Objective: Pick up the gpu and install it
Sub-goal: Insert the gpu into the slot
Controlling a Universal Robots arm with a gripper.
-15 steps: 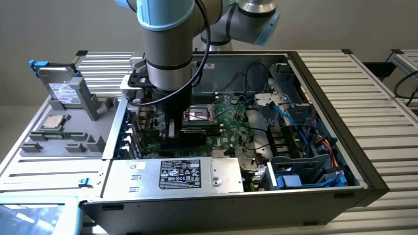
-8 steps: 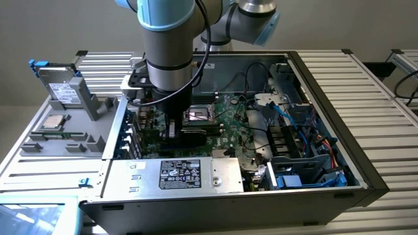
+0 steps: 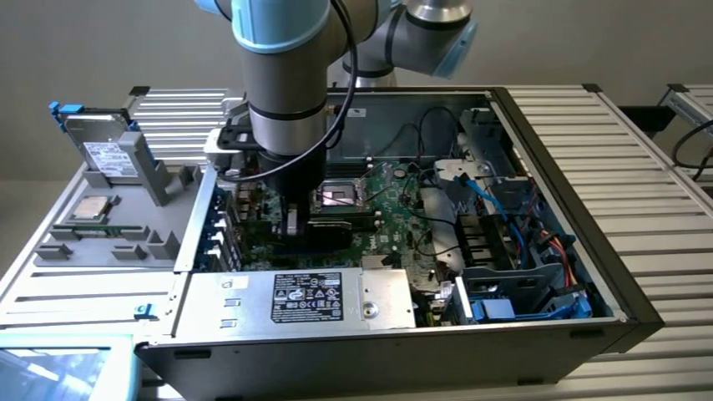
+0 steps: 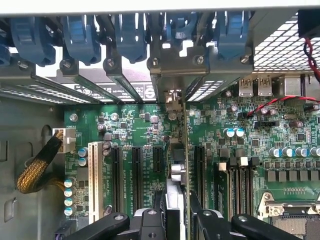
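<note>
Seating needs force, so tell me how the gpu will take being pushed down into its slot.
Probably stiff: the gpu stands edge-on, straight, between the gripper's fingers. Likely fragile: a thin board, with crowded motherboard parts alongside. It may tilt, gripped on a narrow stretch.

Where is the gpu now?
The green gpu card stands upright in the black pincer, over the green motherboard's expansion slots, at the exterior view's left of the CPU socket.

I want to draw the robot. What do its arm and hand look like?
The arm is a fat silver-grey tube with light blue joint caps and a black cable along it. The hand is black with silver screws.
</note>
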